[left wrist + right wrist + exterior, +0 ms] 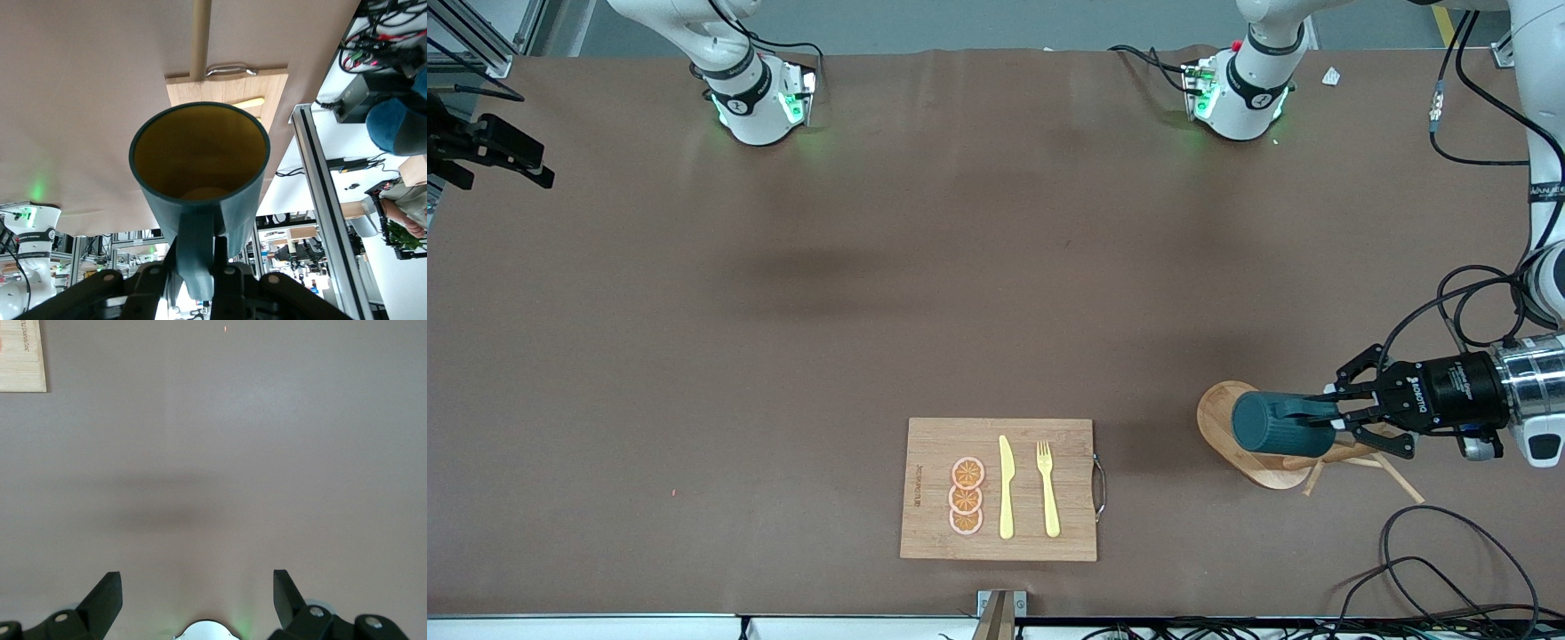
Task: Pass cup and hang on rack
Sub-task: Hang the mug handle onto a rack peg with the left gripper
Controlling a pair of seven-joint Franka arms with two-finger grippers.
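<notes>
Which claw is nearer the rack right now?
Left. The left claw holds the cup over the rack; the right claw hangs open over bare table, away from it.

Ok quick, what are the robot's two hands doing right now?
Left gripper: shut on the cup, held by its handle over the rack.
Right gripper: open, holding nothing, over bare table.

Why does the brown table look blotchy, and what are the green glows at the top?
Front view: soft dark patches on the table are shadows; green lights glow on the arm bases. Left wrist view: the cup fills the middle of the frame, bright background. Right wrist view: one faint shadow band.
</notes>
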